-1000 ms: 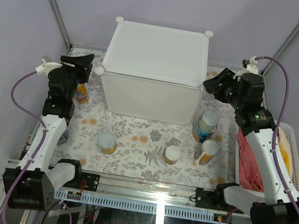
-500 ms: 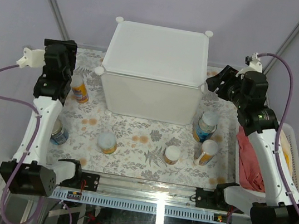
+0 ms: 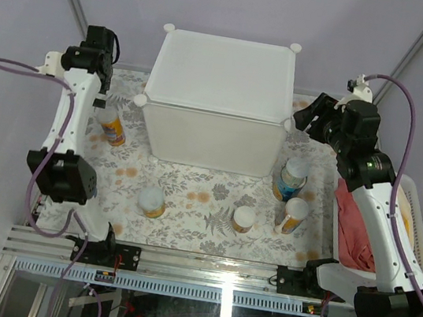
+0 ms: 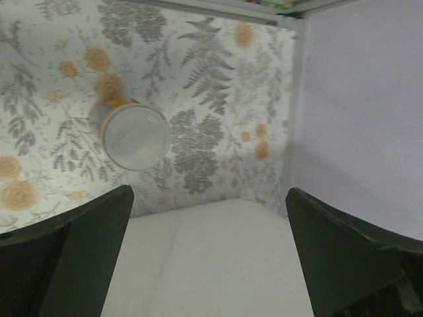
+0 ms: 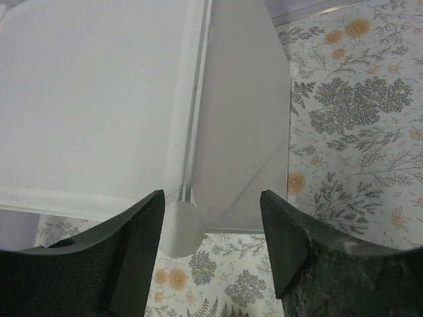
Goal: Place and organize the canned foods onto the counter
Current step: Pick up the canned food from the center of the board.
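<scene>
The counter (image 3: 217, 95) is a big white cube at the back middle, with nothing on its flat top. Several canned foods stand on the floral mat: an orange one (image 3: 112, 128) at the left, a pale-topped one (image 3: 152, 201), another (image 3: 243, 219), a tall one (image 3: 294, 215) and a blue-labelled tin (image 3: 292, 178). My left gripper (image 3: 100, 50) is raised at the back left, open wide and empty. From above, the left wrist view shows a pale-topped can (image 4: 134, 137) beyond the open left gripper (image 4: 208, 191). My right gripper (image 3: 307, 113) hovers open by the counter's front right corner knob (image 5: 180, 228), holding nothing (image 5: 211, 198).
A white slatted basket (image 3: 407, 208) with red cloth (image 3: 352, 227) sits at the right edge. Lavender walls close in the back and both sides. A metal rail (image 3: 203, 267) runs along the front. The left arm's elbow (image 3: 61, 176) hangs over the mat's left side.
My left arm swung up and back toward the rear left corner, and its jaws opened wide. The right gripper opened a little and hardly moved.
</scene>
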Controlling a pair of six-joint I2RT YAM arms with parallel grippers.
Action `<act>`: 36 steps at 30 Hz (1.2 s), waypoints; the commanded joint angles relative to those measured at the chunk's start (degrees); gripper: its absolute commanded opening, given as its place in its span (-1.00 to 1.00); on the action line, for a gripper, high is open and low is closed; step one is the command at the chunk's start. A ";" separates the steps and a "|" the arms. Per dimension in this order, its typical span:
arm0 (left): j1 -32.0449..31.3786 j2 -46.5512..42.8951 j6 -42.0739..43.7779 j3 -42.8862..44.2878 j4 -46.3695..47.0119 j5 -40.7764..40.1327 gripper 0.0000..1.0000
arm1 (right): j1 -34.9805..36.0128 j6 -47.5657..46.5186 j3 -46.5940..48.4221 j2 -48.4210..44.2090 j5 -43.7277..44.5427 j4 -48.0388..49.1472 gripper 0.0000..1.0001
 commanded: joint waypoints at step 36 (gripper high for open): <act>5.57 18.09 -6.56 0.83 -12.81 7.87 0.99 | 0.36 -0.05 -2.29 0.46 -0.30 3.46 0.33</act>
